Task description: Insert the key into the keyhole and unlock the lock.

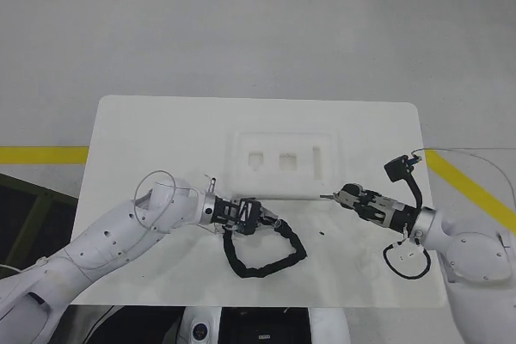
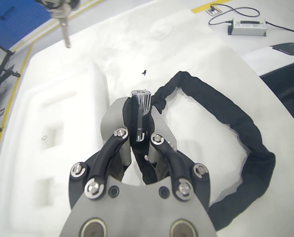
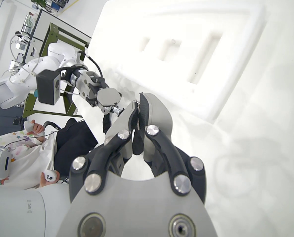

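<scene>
My left gripper is shut on the lock's chrome cylinder, held well above the table. The keyhole end points toward the other arm. The lock's black fabric-covered chain trails in a loop on the table beside it. My right gripper is shut on the key, whose blade sticks out toward the lock. An open gap of table separates the key tip from the keyhole. In the right wrist view the key is mostly hidden between the pads.
A white foam tray with three rectangular recesses lies just behind both grippers. A small black speck sits on the white table between the arms. Cables hang from the right arm.
</scene>
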